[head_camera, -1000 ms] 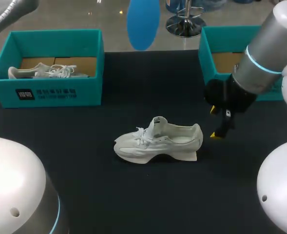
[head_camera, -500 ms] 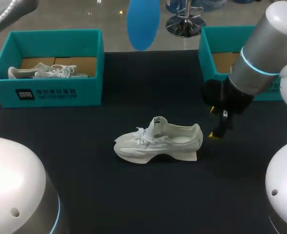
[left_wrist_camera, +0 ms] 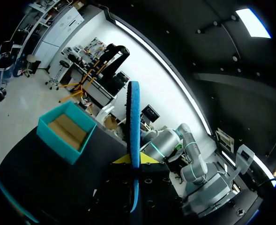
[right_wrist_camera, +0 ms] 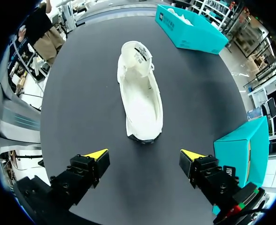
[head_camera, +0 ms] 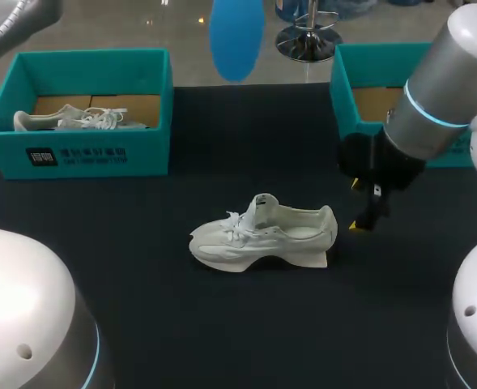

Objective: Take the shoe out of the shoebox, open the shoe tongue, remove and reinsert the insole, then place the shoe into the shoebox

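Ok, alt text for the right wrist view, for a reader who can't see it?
A white shoe lies on the black table ahead of the open right gripper, heel toward it. One teal shoebox stands beyond the shoe, a second shoebox beside the gripper.

1. Black cloth-covered table (head_camera: pixel 141 275).
2. White lace-up sneaker (head_camera: pixel 262 235) at centre, standing on its sole, toe to 9 o'clock, heel to 3 o'clock.
3. Teal open cardboard shoebox (head_camera: pixel 84 156) at 10 o'clock.
4. Second teal open shoebox (head_camera: pixel 343 97) at 2 o'clock, well apart from the sneaker.
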Motion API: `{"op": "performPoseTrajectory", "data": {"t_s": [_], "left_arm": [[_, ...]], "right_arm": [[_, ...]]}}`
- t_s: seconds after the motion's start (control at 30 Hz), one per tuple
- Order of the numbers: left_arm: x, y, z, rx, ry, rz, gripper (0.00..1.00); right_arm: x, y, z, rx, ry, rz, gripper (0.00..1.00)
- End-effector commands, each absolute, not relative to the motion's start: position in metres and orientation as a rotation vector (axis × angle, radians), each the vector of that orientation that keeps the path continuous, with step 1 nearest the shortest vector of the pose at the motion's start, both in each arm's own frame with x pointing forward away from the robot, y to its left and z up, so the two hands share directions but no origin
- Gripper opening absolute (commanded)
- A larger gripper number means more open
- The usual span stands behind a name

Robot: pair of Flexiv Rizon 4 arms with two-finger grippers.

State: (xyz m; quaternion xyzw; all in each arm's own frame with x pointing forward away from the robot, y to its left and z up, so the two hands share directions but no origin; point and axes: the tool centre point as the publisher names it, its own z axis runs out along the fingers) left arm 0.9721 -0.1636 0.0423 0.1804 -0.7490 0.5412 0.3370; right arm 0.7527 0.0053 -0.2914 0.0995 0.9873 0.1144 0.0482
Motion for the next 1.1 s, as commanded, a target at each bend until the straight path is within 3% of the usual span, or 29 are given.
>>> {"op": "performPoseTrajectory", "data": {"t_s": [0.03,0.53,1.1], "left_arm": [[0.972,-0.163,0.043,0.469,-1.955,1.408,0.00],[0.972,-0.163,0.043,0.469,-1.955,1.408,0.00],[0.972,-0.163,0.043,0.469,-1.955,1.408,0.00]], "right_arm": [[0.751,0.005,-0.292,0.304,3.007,0.347,1.00],[0.787,0.058,-0.282,0.415,3.048,0.132,1.00],[0.816,0.093,-0.320,0.321,3.085,0.091,1.00]]}}
